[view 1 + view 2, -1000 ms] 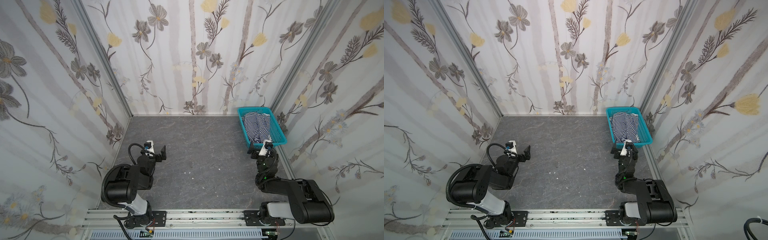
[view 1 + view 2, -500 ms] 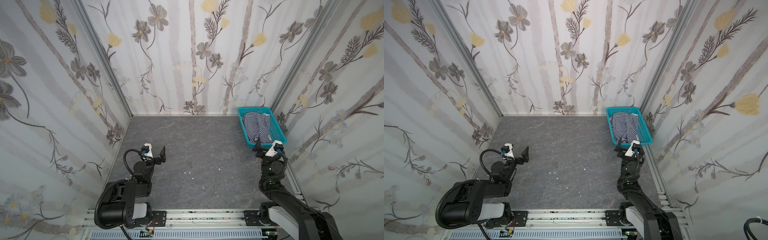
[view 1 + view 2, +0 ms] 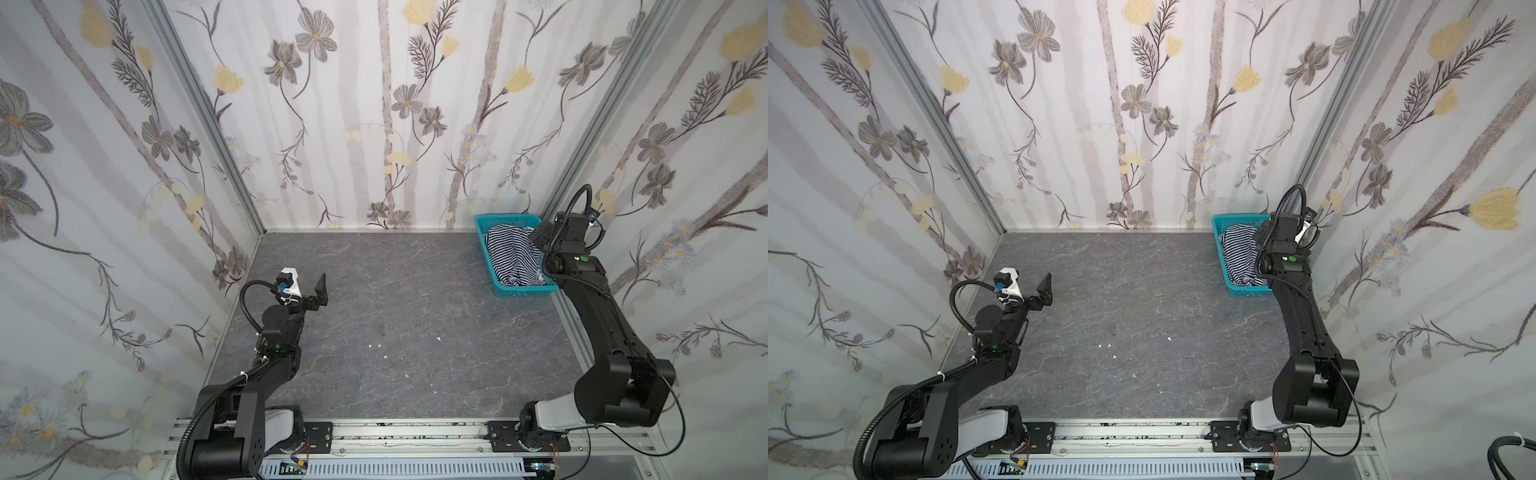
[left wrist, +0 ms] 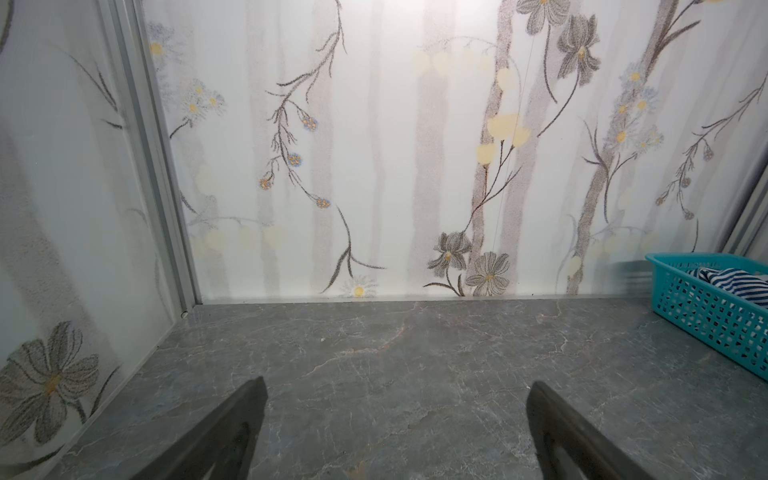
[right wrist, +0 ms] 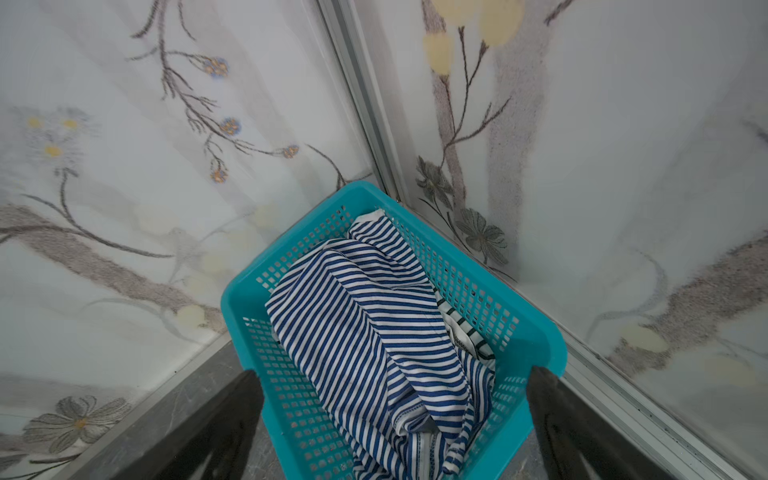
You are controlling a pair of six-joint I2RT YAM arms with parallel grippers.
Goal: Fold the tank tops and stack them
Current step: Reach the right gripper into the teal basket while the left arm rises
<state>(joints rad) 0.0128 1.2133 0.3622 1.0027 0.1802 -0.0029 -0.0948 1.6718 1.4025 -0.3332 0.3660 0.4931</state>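
The tank tops lie crumpled in a teal basket (image 3: pixel 485 253) (image 5: pixel 241 299) at the back right corner. The navy-and-white striped top (image 5: pixel 365 332) (image 3: pixel 509 257) (image 3: pixel 1237 253) is uppermost. Under its edge a bit of the black-and-white striped top (image 5: pixel 461 332) peeks out. My right gripper (image 5: pixel 397 378) (image 3: pixel 537 240) (image 3: pixel 1261 242) hovers over the basket's right side, jaws open wide and holding nothing. My left gripper (image 4: pixel 397 386) (image 3: pixel 311 291) (image 3: pixel 1037 293) hangs open above the bare floor at the left, pointing toward the back wall.
Flowered walls close in the left, back and right sides of the dark grey marbled tabletop (image 3: pixel 395 324). The basket (image 4: pixel 706 320) stands tight against the back right corner post. A few white specks (image 3: pixel 376 345) lie mid-table.
My right arm has lifted from near the basket's front and reached back over it. The left arm has risen and stretched slightly forward. Both grippers stayed open.
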